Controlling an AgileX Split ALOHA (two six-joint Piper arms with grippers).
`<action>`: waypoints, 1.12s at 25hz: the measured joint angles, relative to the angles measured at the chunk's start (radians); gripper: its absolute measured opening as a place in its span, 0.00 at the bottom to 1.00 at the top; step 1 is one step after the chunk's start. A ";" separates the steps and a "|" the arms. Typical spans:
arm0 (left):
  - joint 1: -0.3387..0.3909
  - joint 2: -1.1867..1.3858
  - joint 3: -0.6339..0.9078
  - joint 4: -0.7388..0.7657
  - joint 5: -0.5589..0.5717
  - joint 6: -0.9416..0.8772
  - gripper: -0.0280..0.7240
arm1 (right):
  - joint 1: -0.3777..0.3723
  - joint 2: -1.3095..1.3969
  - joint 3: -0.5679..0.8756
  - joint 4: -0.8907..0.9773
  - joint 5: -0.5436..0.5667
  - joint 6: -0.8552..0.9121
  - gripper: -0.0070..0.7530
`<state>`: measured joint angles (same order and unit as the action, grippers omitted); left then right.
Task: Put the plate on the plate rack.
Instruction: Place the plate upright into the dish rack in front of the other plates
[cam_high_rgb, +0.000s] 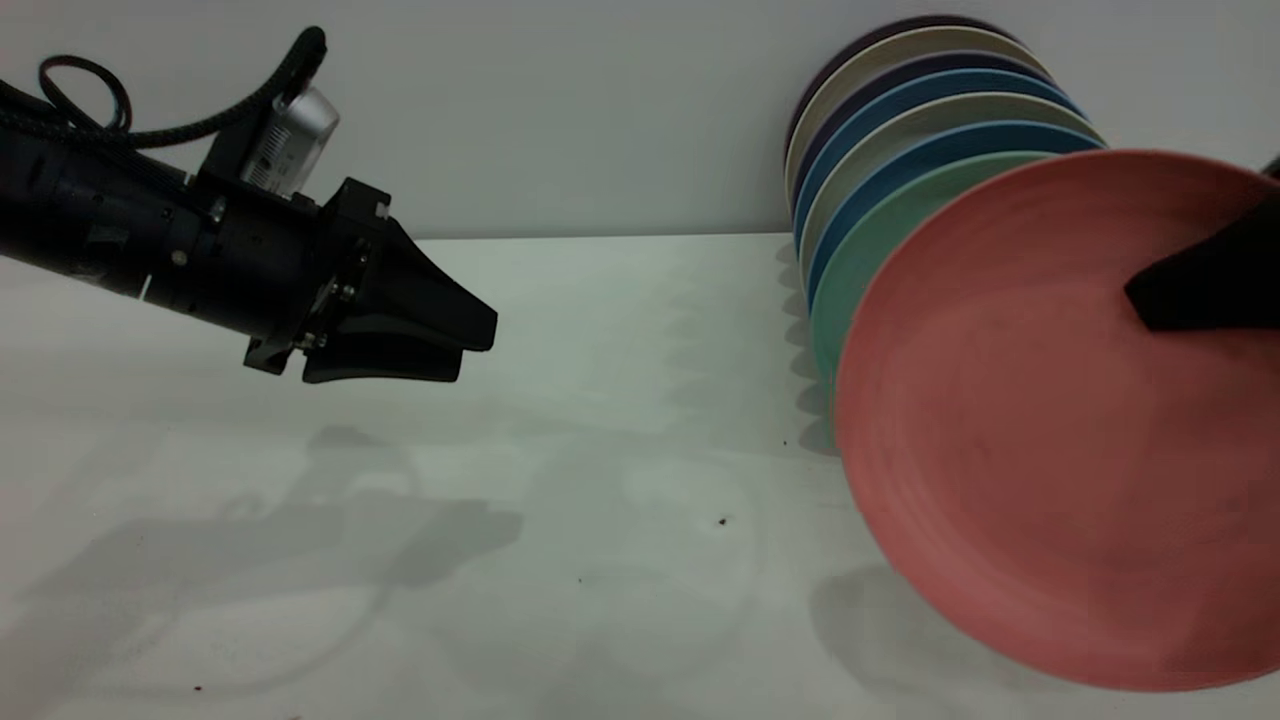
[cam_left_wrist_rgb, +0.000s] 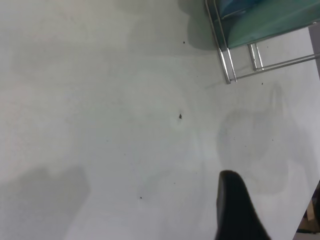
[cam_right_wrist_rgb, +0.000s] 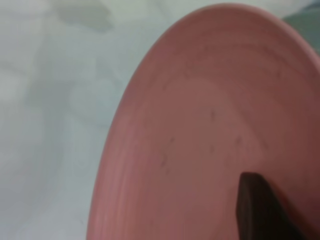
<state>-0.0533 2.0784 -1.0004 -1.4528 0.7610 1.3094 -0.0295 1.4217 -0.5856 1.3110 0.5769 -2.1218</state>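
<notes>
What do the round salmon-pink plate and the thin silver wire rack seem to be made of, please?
The salmon-pink plate looks like matte plastic: dull surface without glare, faint concentric rings, small dark scuffs. The wire rack appears to be bare or plated metal: thin rods with bright reflective highlights. Neither material is certain from looks alone.

Salmon-pink plate (cam_high_rgb: 1040, 430) up front, matte, with faint dark scuffs. Behind it a teal-green plate (cam_high_rgb: 860, 270), then blue, beige and dark purple ones. Silver wire plate rack (cam_left_wrist_rgb: 235, 60). White bench (cam_high_rgb: 600, 400) (a few dark specks). Black arms.
</notes>
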 joint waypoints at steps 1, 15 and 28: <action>0.000 0.000 0.000 0.000 -0.001 0.000 0.59 | 0.000 0.000 -0.023 -0.042 0.007 0.000 0.25; 0.000 0.000 0.000 0.002 -0.008 0.000 0.59 | 0.010 0.004 -0.274 -0.477 0.053 0.000 0.25; 0.000 0.000 0.000 0.003 -0.017 0.000 0.59 | 0.179 0.121 -0.374 -0.645 -0.022 -0.001 0.25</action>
<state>-0.0533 2.0784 -1.0004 -1.4496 0.7441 1.3094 0.1499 1.5430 -0.9600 0.6657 0.5547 -2.1225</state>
